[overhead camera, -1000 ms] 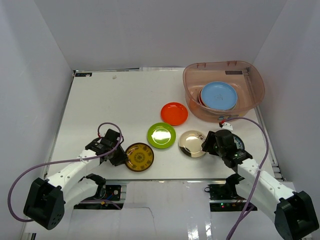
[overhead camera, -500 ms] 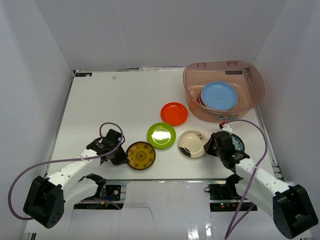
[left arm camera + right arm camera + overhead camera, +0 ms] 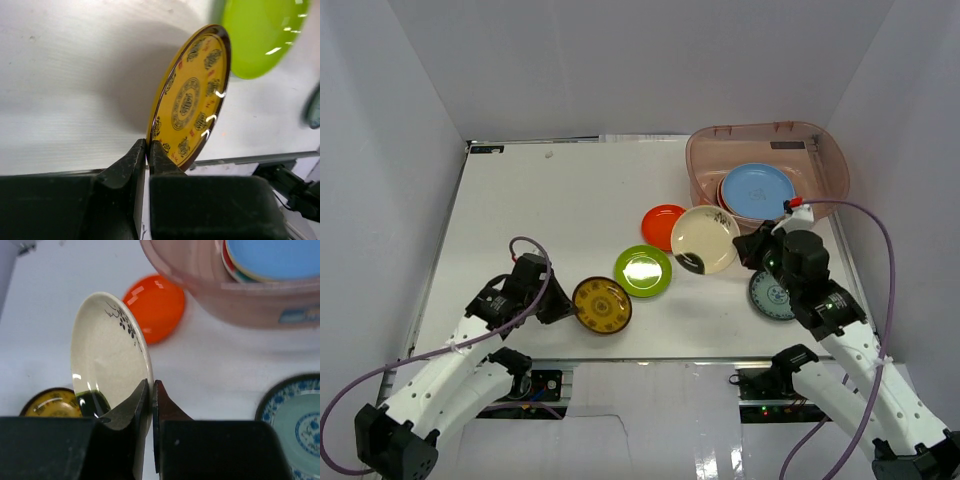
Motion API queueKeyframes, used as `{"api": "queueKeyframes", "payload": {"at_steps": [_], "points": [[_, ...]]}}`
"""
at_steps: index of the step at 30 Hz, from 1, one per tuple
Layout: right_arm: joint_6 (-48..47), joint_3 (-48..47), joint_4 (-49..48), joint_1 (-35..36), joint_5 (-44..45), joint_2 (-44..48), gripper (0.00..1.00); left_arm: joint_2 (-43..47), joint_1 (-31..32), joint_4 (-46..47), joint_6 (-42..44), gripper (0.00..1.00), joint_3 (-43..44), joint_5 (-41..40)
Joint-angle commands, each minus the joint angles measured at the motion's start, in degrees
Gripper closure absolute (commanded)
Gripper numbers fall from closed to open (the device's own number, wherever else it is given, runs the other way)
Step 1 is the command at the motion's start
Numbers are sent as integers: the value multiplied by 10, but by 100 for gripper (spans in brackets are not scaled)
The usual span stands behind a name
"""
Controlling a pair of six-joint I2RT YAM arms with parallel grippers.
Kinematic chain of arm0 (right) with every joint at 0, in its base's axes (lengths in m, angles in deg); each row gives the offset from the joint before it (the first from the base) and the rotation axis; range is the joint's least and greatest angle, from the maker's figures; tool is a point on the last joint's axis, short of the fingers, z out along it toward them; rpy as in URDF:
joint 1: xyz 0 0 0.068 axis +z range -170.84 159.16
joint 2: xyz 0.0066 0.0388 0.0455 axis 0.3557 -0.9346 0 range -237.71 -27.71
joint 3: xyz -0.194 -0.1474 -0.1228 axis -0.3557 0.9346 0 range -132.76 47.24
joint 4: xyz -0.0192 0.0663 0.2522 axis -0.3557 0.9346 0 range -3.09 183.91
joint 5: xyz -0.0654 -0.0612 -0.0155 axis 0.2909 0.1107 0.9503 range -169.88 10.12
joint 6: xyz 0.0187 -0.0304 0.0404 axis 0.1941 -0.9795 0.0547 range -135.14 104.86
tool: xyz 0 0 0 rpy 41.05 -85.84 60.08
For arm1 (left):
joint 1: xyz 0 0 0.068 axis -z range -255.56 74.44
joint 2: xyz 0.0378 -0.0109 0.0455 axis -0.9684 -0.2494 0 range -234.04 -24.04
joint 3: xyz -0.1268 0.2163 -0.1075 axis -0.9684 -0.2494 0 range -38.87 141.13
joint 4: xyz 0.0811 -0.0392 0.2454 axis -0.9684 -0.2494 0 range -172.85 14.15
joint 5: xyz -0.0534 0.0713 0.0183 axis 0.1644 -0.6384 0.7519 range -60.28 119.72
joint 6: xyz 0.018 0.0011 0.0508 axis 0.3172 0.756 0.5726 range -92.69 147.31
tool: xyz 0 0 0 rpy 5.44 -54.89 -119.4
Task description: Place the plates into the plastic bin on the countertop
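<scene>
a: what's well left of the bin (image 3: 760, 130)?
b: left claw (image 3: 148, 145), pinched tight on the rim of a glossy yellow patterned plate (image 3: 192, 95) tipped on edge.
a: and just in front of the bin?
b: right claw (image 3: 151, 385), clamped on a smooth round cream plate (image 3: 107, 355), held tilted. a light blue plate (image 3: 757, 190) lies inside the translucent bin.

Plain white walls (image 3: 620, 60) rise on three sides under even light.

Top cam overhead; wrist cams close, share yellow plate (image 3: 190, 97).
</scene>
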Motion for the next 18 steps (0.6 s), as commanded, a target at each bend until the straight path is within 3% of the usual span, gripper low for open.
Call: {"api": "queueKeyframes", "payload": {"at_steps": [1,4,10,14,18], "points": [[-45,-94,-47,0,25,-34,92,36,2,-25,21,100,58,14],[-67,-160,-91,-12,69,-103,92,47,3,-27,27,100,81,22],[-55,-253,-169,-169,-2,-259,92,61,3,-14,37,100,108,30],[-79,-304,-170,-240,24,-385,92,40,4,55,47,100,122,44],[-82,-341,-169,-259,20,-489,92,-10,6,126,58,100,149,62]]}}
